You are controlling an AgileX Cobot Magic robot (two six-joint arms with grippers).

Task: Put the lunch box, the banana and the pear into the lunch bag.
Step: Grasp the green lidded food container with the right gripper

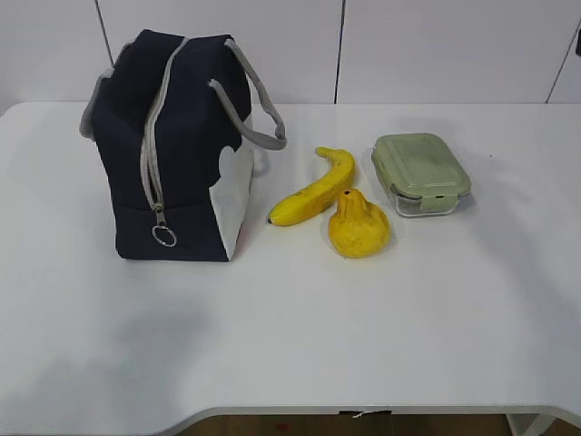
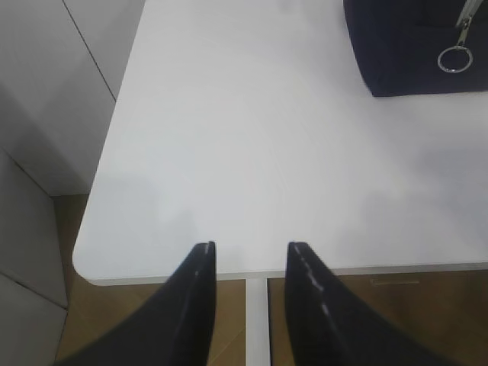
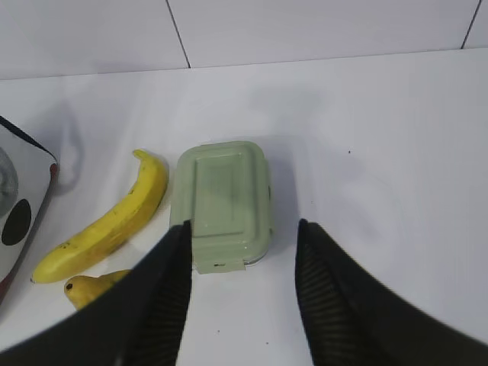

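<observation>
The navy lunch bag (image 1: 177,150) stands at the left, zipped, its ring pull (image 1: 164,236) hanging low. The banana (image 1: 315,188) lies beside it, the pear (image 1: 358,227) in front, and the lunch box (image 1: 420,173) with sage-green lid to the right. Neither gripper shows in the exterior view. My right gripper (image 3: 244,227) is open and empty above the table, well short of the lunch box (image 3: 223,202); the banana (image 3: 107,221) and part of the pear (image 3: 95,287) lie to its left. My left gripper (image 2: 252,248) is open and empty in front of the table, toward its left end, far from the bag (image 2: 415,46).
The white table (image 1: 290,327) stands against a white panelled wall. Its front edge and rounded corner (image 2: 88,263) show in the left wrist view, with wooden floor below. The bag's grey handles (image 1: 259,109) arch toward the banana.
</observation>
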